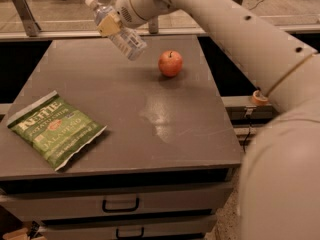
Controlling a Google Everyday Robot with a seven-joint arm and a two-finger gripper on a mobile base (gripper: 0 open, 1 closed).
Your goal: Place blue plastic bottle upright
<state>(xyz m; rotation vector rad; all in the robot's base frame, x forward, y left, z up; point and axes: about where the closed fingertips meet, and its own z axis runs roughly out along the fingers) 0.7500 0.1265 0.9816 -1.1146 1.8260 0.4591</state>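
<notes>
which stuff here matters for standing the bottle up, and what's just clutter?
In the job: bottle, held tilted over the far edge of the table; claw, gripping it toward the cap end.
Lying about: apple, chip bag, tape roll beside the table.
</notes>
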